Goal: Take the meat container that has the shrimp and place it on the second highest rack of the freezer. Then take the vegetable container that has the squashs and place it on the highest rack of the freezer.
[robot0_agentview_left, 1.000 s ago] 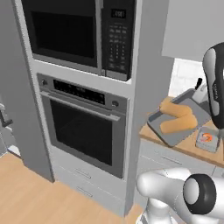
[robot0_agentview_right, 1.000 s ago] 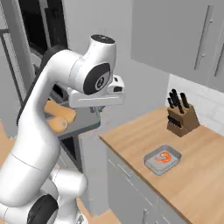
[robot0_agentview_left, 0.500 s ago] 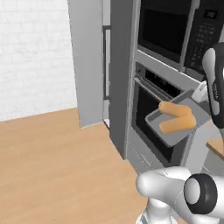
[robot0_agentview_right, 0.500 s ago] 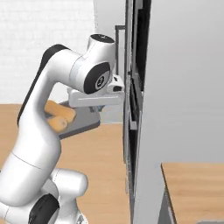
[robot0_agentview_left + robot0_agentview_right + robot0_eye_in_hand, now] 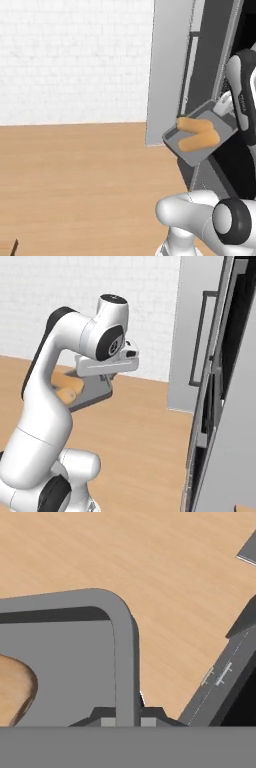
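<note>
My gripper (image 5: 125, 720) is shut on the rim of the vegetable container (image 5: 201, 134), a dark-grey tray carried in the air beside the arm. Two tan-orange squashes (image 5: 198, 133) lie in it. From the right base the vegetable container (image 5: 93, 392) hangs under my gripper (image 5: 106, 377), with the squashes (image 5: 65, 387) on its far side. The hand view looks along the tray's rounded corner (image 5: 123, 642), with a squash (image 5: 15, 691) at the left. The freezer (image 5: 170, 75) stands ahead, tall and grey, with a dark bar handle (image 5: 198, 341). Its racks are hidden. The meat container and the shrimp are out of view.
Wooden floor (image 5: 75, 180) spreads to the left under a white brick wall (image 5: 75, 55). A dark oven column (image 5: 220, 406) stands edge-on, close on the right of the right base view.
The whole picture has swung as the base turned: the counter and oven front have gone, and the freezer, floor and wall have come in. The tray stays in my shut gripper.
</note>
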